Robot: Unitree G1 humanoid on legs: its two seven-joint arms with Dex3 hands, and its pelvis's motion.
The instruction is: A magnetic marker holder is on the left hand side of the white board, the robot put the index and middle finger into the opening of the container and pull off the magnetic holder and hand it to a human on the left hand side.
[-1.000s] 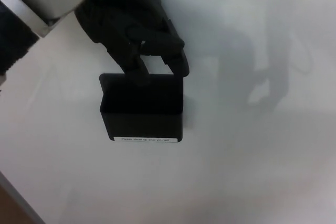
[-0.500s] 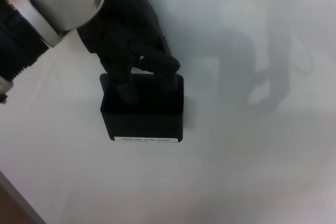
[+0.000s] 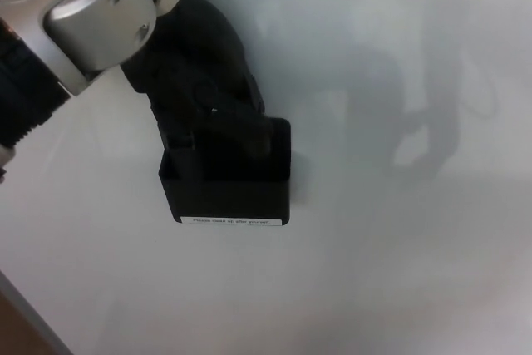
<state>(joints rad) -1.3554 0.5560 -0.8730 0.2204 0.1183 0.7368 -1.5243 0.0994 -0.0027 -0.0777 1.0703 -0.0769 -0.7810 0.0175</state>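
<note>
The black magnetic marker holder (image 3: 229, 176) is seen stuck to the white board (image 3: 399, 255), a white label strip along its lower edge. The left hand (image 3: 199, 89) is placed above the holder, its fingers (image 3: 253, 135) dipped into the holder's top opening.

You are likely looking at an office or classroom: a glossy white board (image 3: 391, 272) fills the view, and a black magnetic marker holder (image 3: 229, 180) with a printed label (image 3: 233, 221) clings to it.
</note>
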